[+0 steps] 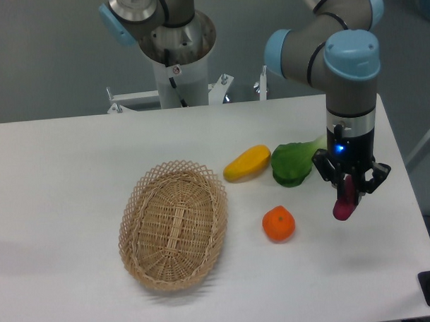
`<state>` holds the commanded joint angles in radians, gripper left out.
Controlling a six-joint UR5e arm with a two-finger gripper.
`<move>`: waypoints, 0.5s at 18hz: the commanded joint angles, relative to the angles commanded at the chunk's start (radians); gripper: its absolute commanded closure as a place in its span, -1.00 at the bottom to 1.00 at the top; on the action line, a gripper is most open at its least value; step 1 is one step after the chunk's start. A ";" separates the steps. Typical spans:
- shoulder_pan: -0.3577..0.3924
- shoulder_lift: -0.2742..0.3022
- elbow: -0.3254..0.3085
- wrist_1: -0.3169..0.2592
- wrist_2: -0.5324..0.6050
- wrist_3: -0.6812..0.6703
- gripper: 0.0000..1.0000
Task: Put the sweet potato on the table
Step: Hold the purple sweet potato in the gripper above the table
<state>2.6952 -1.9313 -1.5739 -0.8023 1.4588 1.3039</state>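
Note:
The sweet potato (344, 203) is a small magenta-purple tuber. It hangs upright between the fingers of my gripper (349, 190) at the right side of the white table (60, 173). Its lower tip is well above the tabletop, clear of it. My gripper is shut on its upper part, which hides the top of the tuber. It is to the right of the round orange fruit.
A round orange fruit (279, 224) lies left of the gripper. A green leafy vegetable (293, 162) and a yellow-orange oblong fruit (247, 163) lie behind it. An oval wicker basket (173, 224) sits centre-left. The table's right edge is close to the gripper.

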 joint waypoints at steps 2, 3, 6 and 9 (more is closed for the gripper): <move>0.000 0.000 0.005 -0.003 -0.002 0.000 0.40; 0.000 0.002 0.005 -0.003 -0.002 0.000 0.40; 0.000 0.008 0.008 -0.005 -0.002 -0.009 0.40; -0.009 0.009 0.009 -0.006 0.000 -0.020 0.40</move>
<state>2.6861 -1.9221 -1.5647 -0.8084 1.4588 1.2840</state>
